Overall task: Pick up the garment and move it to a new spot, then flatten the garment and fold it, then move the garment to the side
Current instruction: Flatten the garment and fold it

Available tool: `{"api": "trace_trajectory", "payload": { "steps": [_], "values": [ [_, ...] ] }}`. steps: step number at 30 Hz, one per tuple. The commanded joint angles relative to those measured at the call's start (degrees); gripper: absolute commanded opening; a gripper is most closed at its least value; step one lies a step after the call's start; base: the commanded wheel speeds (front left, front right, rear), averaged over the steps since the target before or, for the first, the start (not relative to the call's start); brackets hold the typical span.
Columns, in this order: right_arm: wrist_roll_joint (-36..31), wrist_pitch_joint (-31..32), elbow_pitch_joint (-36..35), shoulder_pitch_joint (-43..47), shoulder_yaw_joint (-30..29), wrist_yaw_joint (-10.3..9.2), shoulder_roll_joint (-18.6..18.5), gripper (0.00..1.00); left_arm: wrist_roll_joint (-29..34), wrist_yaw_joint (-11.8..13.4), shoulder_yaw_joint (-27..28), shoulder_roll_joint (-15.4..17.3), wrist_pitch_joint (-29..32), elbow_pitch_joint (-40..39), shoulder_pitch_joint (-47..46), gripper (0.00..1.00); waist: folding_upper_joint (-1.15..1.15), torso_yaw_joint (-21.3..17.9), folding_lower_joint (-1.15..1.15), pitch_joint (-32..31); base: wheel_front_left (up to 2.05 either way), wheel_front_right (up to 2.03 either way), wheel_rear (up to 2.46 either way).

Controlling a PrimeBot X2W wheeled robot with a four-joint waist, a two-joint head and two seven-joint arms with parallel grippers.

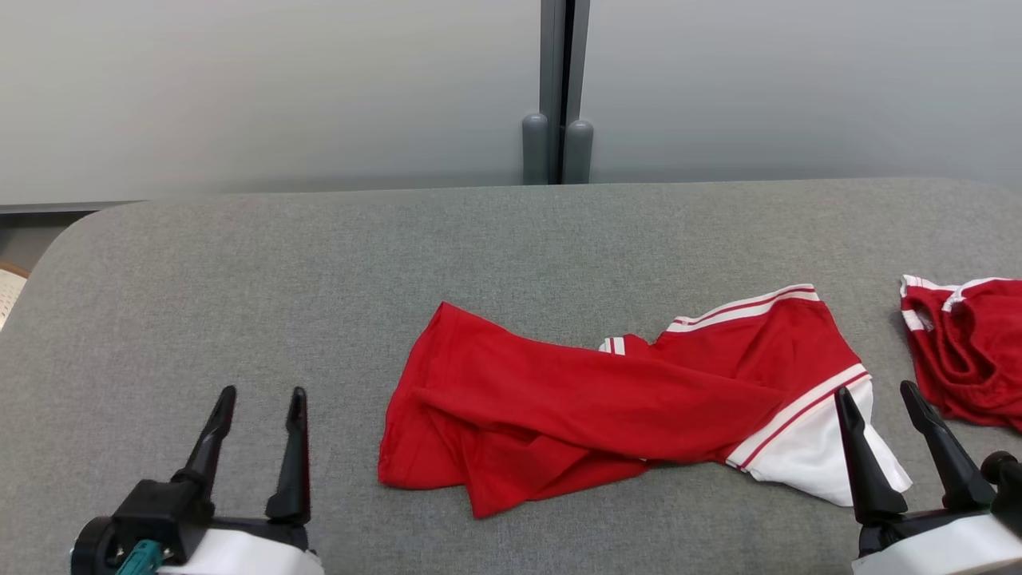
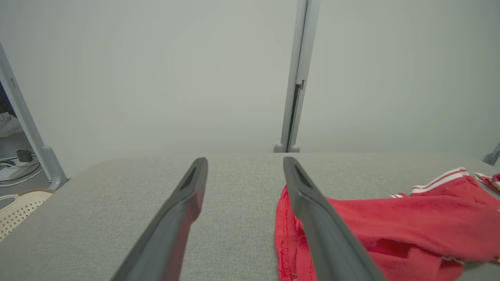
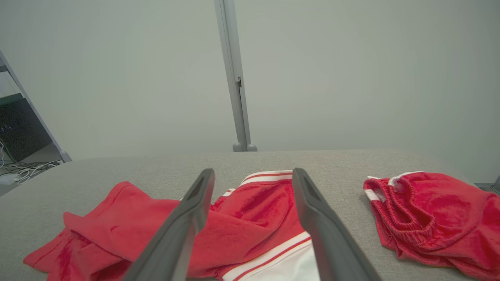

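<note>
A red garment [image 1: 607, 399] with white stripes and a white panel lies rumpled at the middle of the grey table [image 1: 319, 263]; it also appears as the garment [image 2: 394, 230] and the garment [image 3: 250, 218] in the wrist views. My left gripper [image 1: 262, 391] stands open at the lower left, apart from the cloth, nothing between its fingers [image 2: 175, 218]. My right gripper [image 1: 878, 390] is open at the lower right, above the garment's white end, empty.
A second red piece with an elastic waistband [image 1: 970, 351] lies at the table's right edge, also seen as the red piece [image 3: 429, 214]. A grey partition with a post [image 1: 556, 152] stands behind the table. A pale chair [image 2: 19, 207] sits off the left edge.
</note>
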Motion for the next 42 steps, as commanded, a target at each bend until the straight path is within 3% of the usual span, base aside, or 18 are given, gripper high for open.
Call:
{"api": "trace_trajectory", "payload": {
  "steps": [1,7,12,20,22,23,30,36,42],
  "values": [
    [-0.3,-0.01,-0.38,-0.72,-0.04,0.0,-0.21,1.0,0.61,-0.57,-0.68,-0.28,0.16,-0.17,-1.72,1.0,0.0,0.01,0.0,0.46,0.0,0.0,0.0],
    [-0.59,0.11,-0.98,-2.28,0.01,0.0,-0.01,1.0,0.02,-4.64,-7.0,-2.26,3.45,2.8,-6.23,1.0,0.0,-0.56,0.0,3.79,0.0,0.0,0.0],
    [-0.93,0.09,-1.16,-3.55,0.53,0.0,0.48,1.0,-1.27,-9.36,-12.63,-4.62,6.09,11.39,-9.82,1.0,0.0,-1.86,0.0,6.89,0.0,0.0,0.0],
    [-1.06,-1.17,-0.17,-5.01,0.69,0.0,1.38,1.0,-4.49,-11.29,-13.4,-6.93,5.13,23.56,-12.56,1.0,0.0,-3.71,0.0,9.53,0.0,0.0,0.0],
    [-1.09,-1.47,-0.07,-5.21,0.36,0.0,1.49,1.0,-5.29,-11.95,-13.62,-7.11,4.49,24.6,-13.29,0.04,0.0,-3.66,0.0,9.9,0.0,0.0,0.0],
    [-1.14,-1.58,0.07,-5.36,0.29,0.0,1.55,1.0,-5.27,-12.14,-13.9,-7.03,4.49,25.07,-13.54,0.0,0.0,-3.64,0.0,9.98,0.0,0.0,0.0],
    [-0.55,-2.16,0.45,-5.64,-0.79,0.0,1.8,1.0,-5.08,-11.9,-13.01,-5.6,1.35,20.65,-14.6,0.0,0.0,-2.81,0.0,9.9,0.0,0.0,0.0],
    [-0.5,-2.57,0.32,-4.85,-2.94,0.0,2.19,1.0,-3.76,-8.54,-9.16,-1.79,0.45,8.93,-13.6,0.0,0.0,-1.49,0.0,8.95,0.0,0.0,0.0],
    [0.19,-2.71,0.44,-5.15,-3.84,0.0,2.56,1.0,-2.38,-4.91,-5.34,2.35,3.3,-2.24,-12.25,0.0,0.0,-0.75,0.0,7.93,0.0,0.0,0.0]
  ]
}}
